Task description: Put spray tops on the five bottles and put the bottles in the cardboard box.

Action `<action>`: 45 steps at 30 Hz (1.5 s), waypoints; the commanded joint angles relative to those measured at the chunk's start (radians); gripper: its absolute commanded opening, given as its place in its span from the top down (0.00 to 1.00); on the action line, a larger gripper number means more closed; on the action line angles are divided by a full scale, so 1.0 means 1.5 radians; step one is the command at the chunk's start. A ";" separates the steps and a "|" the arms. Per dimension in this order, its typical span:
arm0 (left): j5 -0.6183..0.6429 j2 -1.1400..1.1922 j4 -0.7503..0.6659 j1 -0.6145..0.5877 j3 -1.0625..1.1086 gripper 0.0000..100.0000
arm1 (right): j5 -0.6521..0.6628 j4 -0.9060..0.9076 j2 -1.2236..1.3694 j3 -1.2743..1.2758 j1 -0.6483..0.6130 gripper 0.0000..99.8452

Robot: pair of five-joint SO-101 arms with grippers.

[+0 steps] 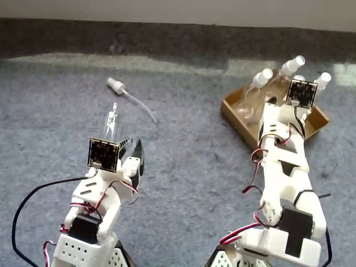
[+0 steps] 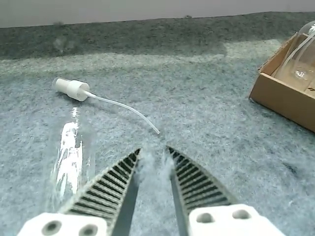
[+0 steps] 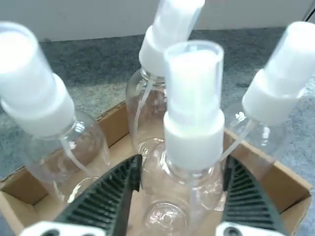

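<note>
Left gripper [image 2: 153, 150]: slightly open, low over the grey felt table cover [image 1: 194, 167], holding nothing.
Right gripper [image 3: 182, 162]: at the brown cardboard box [image 1: 236, 119], around the front capped bottle [image 3: 192, 98]; whether it clamps or merely flanks it cannot be told.
Uncapped clear plastic bottle [image 2: 69, 157]: lying on the felt just beside the left gripper, its base end hidden behind the wrist in the high view.
Loose white spray top with thin curved tube [image 2: 71, 88]: on the felt near the bottle's neck, apart from it.
Other three capped bottles [image 3: 44, 118]: leaning in the box, their bases cut off or covered.
Box interior: partly hidden under the right arm.
</note>
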 commanded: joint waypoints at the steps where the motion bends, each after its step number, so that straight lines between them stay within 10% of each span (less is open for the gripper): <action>1: -0.004 -0.008 0.004 -0.001 0.013 0.96 | 0.009 0.041 -0.061 -0.020 -0.010 0.77; 33: -0.004 -0.008 0.004 -0.003 0.013 0.96 | 0.006 0.435 -0.494 -0.027 -0.012 0.72; 45: -0.002 -0.009 0.004 -0.082 -0.018 0.96 | 0.005 0.598 -0.820 0.127 -0.217 0.74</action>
